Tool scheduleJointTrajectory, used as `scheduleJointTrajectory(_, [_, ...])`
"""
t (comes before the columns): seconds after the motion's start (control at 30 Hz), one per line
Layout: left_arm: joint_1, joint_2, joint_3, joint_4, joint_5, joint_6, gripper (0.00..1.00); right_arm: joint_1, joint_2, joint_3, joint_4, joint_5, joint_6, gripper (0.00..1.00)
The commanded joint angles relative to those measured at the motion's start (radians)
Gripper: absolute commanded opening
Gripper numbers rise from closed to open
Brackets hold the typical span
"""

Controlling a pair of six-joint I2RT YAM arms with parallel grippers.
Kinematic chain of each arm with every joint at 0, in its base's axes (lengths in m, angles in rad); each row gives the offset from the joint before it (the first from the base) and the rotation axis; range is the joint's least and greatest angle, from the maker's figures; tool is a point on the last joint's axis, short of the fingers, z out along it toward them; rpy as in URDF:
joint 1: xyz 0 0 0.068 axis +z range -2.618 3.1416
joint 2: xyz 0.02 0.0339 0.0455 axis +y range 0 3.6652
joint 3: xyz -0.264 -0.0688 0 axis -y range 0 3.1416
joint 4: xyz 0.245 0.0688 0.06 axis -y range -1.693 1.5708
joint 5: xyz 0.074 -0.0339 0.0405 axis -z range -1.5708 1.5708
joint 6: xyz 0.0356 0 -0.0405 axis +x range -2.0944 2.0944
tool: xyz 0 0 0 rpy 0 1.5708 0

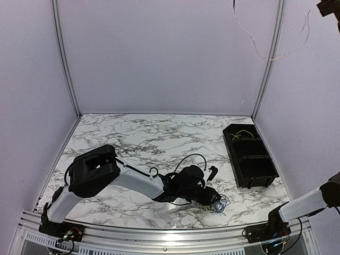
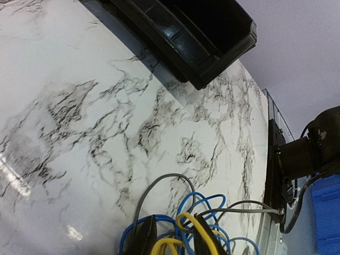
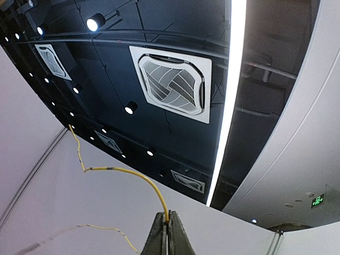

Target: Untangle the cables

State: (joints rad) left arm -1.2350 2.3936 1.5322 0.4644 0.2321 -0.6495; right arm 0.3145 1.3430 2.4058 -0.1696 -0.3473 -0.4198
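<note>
A tangle of the cables (image 1: pixel 219 203), thin yellow, blue and grey loops (image 2: pixel 204 210), lies on the marble table near its front edge. My left gripper (image 1: pixel 208 195) is low over the tangle. In the left wrist view it (image 2: pixel 175 240) stands narrowed, with yellow and blue strands loose between its fingers (image 2: pixel 143 236). My right gripper (image 1: pixel 329 7) is raised high at the top right, fingers pointing at the ceiling. It (image 3: pixel 168 226) is shut on one yellow cable (image 3: pixel 119 172), which arcs away and hangs as a long thin loop (image 1: pixel 270 57).
A black bin (image 1: pixel 249 156) stands at the right of the table, with a yellow wire (image 1: pixel 241 134) inside; its corner (image 2: pixel 186 37) shows in the left wrist view. The right arm's base (image 2: pixel 308 154) sits by the table's front rail.
</note>
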Motion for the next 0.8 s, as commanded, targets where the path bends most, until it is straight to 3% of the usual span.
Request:
scheduleJointTrajectory(0.0, [0.011, -0.104, -0.093, -0.064, -0.069, 0.033, 0.35, -0.008, -0.059, -0.186, -0.022, 0.054, -0.049, 0.00])
scheduleJointTrajectory(0.13, [0.014, -0.210, -0.160, -0.064, -0.134, 0.035, 0.51, -0.009, -0.094, -0.322, -0.054, 0.103, -0.090, 0.00])
scheduleJointTrajectory(0.27, [0.014, -0.282, -0.198, -0.063, -0.147, 0.037, 0.59, -0.013, -0.107, -0.439, -0.101, 0.113, -0.094, 0.00])
scheduleJointTrajectory(0.53, [0.014, -0.418, -0.267, -0.059, -0.225, 0.066, 0.61, -0.034, -0.117, -0.641, -0.107, 0.105, -0.081, 0.00])
scheduleJointTrajectory(0.77, [0.015, -0.539, -0.374, -0.061, -0.348, 0.056, 0.61, -0.150, -0.081, -0.739, -0.066, 0.094, -0.049, 0.00])
